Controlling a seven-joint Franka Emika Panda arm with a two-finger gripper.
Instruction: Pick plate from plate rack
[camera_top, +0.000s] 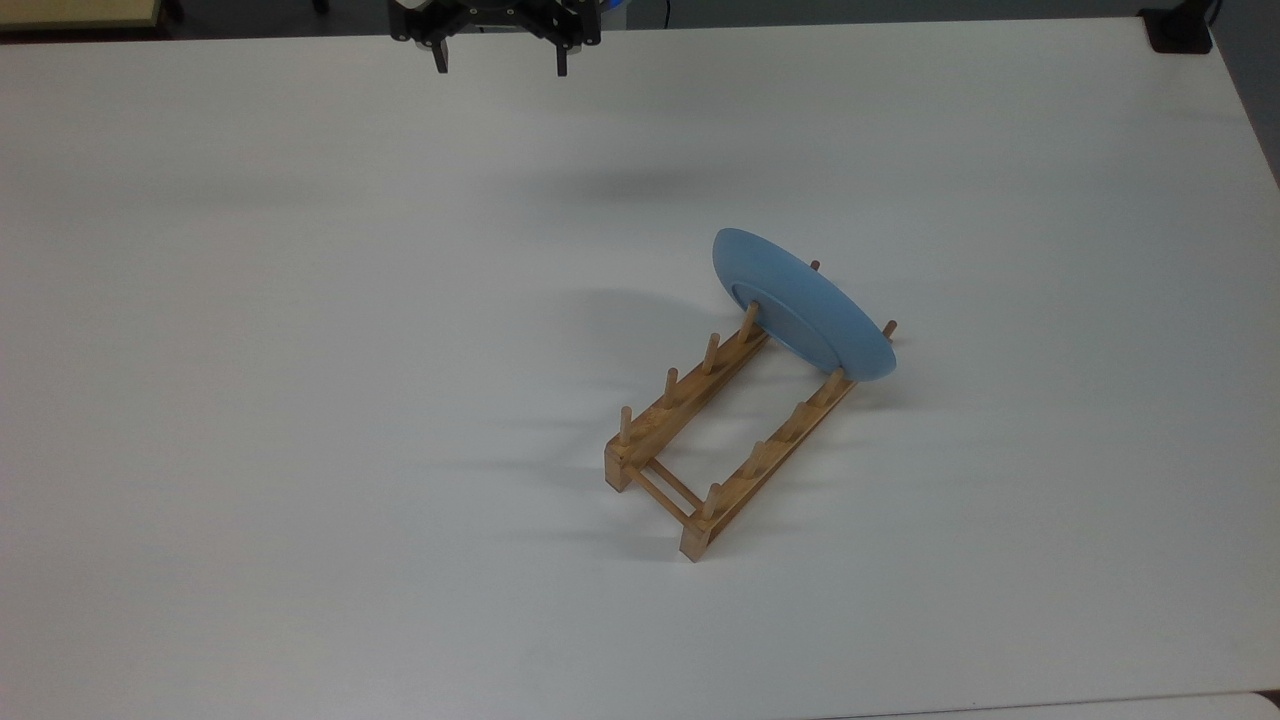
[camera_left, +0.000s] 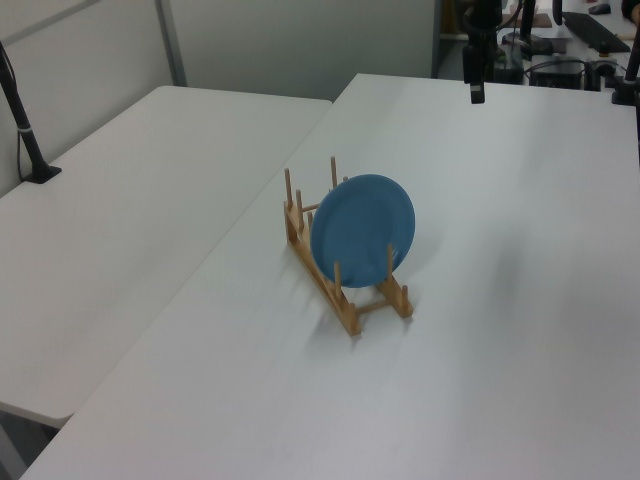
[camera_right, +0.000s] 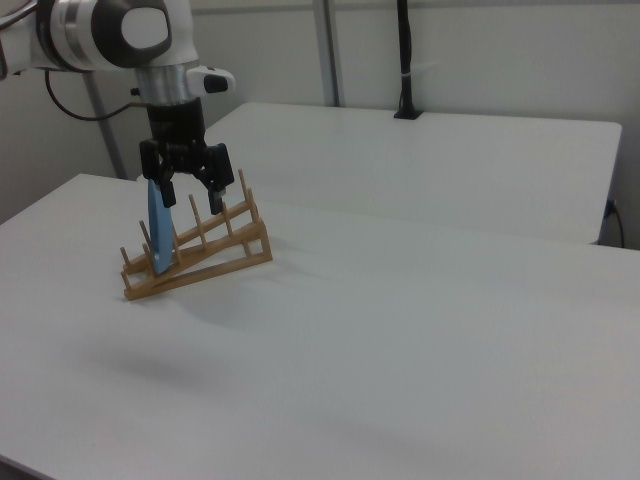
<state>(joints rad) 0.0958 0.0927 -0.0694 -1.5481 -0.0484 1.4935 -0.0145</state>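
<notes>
The light-blue plate (camera_top: 800, 305) stands on edge in the end slot of the wooden plate rack (camera_top: 730, 430), leaning against two pegs. The left view shows the plate (camera_left: 362, 228) face-on in the rack (camera_left: 345, 300); the right view shows the plate (camera_right: 158, 235) edge-on in the rack (camera_right: 205, 255). My gripper (camera_top: 500, 62) hangs open and empty in the air near the table's far edge in the top view, well away from the rack. It also appears in the left view (camera_left: 477, 90) and the right view (camera_right: 192, 198), touching nothing.
The rack stands on a wide white table (camera_top: 300, 400). A second white table (camera_left: 120, 220) adjoins it, with a black clamped post (camera_left: 30, 130) on it. A black object (camera_top: 1180, 30) sits at the table's corner on the top view's upper right.
</notes>
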